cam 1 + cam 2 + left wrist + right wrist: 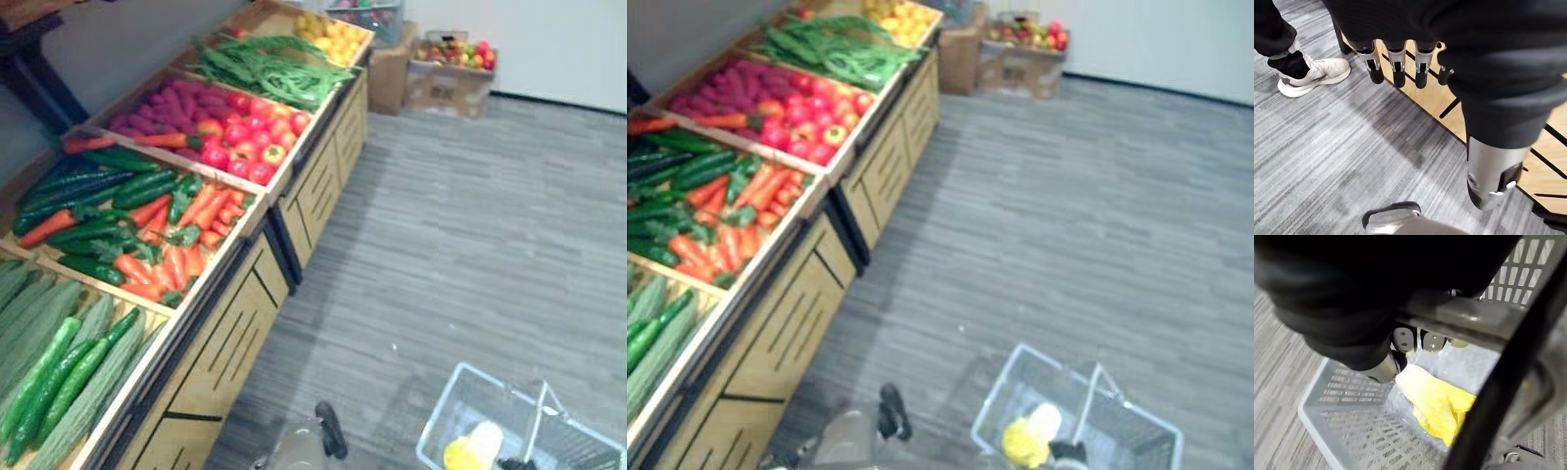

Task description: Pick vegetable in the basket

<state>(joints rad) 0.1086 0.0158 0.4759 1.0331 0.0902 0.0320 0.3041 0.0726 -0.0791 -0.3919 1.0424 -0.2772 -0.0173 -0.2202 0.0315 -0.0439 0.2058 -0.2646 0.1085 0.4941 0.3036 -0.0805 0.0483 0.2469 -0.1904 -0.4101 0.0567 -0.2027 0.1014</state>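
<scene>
One yellow vegetable [1442, 406] in the basket [460, 392], right hand [1403, 339] on the handle [1464, 318]

Grips the handle of the white mesh basket with the right hand, fingers curled round the grey bar under the dark ribbed cover. Holds the basket at the robot's right, over the grey floor [470, 225] and well apart from the wooden stand [235, 343]; cannot tell whether lifted or resting on the floor. Carries inside it the yellow vegetable, low in the basket near a mesh wall, with a paler, cream-coloured piece [486, 438] touching it; cannot tell whether one thing or two.

Hangs the left hand [1398, 68] just beside the stand's wooden front, fingers straight and pointing down, thumb apart, holding nothing. Shows past those fingers a person's white shoe [1315, 76] and a dark trouser leg on the floor.

Has the stand along the robot's left, as a row of slanted bins. Sets out, nearest, long green gourds [59, 362]; next, carrots [176, 259] mixed with dark cucumbers [88, 186]; then red tomatoes [250, 142] beside purple tubers [162, 103]; after that a heap of green beans [274, 64]; last, at the far end, yellow fruit [333, 34]. Places cardboard boxes [446, 88] on the floor past the stand's far end, by the white wall, one topped with red and yellow produce.
</scene>
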